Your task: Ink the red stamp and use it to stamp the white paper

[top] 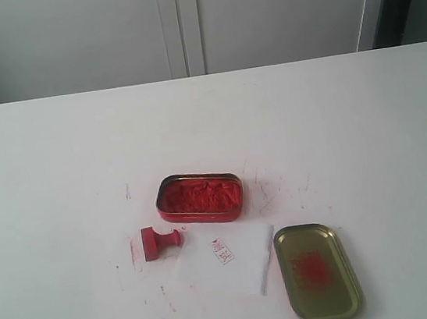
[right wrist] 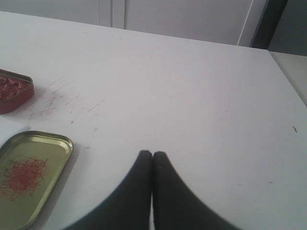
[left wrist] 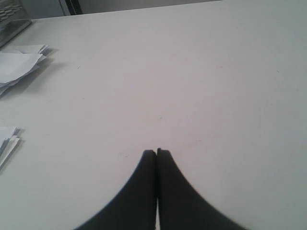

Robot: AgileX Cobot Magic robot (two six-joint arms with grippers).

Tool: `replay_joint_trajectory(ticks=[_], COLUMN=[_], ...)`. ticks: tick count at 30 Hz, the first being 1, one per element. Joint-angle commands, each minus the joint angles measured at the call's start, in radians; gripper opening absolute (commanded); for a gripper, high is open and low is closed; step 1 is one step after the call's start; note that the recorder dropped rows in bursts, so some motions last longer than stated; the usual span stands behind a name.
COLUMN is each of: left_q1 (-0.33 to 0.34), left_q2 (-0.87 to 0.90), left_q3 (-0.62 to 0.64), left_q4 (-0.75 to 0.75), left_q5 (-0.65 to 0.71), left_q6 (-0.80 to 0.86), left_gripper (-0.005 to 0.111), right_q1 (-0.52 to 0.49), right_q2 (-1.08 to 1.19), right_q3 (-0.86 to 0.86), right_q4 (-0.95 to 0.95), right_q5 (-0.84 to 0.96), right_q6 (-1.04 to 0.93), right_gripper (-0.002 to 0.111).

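Stamp point(top: 161, 241) lies on its side on the desk point(top: 60, 187), just left of the paper point(top: 227, 261) and near the tin point(top: 200, 197). The lid point(top: 317, 272) sits right of the paper. Left pincer point(left wrist: 157, 152) and right pincer point(right wrist: 152, 154) are both clenched, grasping nothing.

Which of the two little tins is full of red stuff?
The red tin is packed with red paste. The gold lid beside the white paper holds only a thin red smear.
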Motion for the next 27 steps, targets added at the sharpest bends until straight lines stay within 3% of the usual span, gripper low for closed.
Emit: replay_joint_trajectory(ticks=[1, 27], left_q1=[0.000, 0.000], left_q2=[0.000, 0.000], left_q3=[0.003, 0.003], left_q4=[-0.003, -0.003], left_q5=[-0.003, -0.003], left_q6=[-0.004, -0.004], left_gripper=[0.000, 0.000], right_q1=[-0.008, -0.008], right_q2=[-0.004, -0.004], right_q3=[0.006, 0.006], right_q4=[-0.006, -0.005], right_q5=[-0.016, -0.016], right_q6=[0.003, 0.021], right_gripper=[0.000, 0.000])
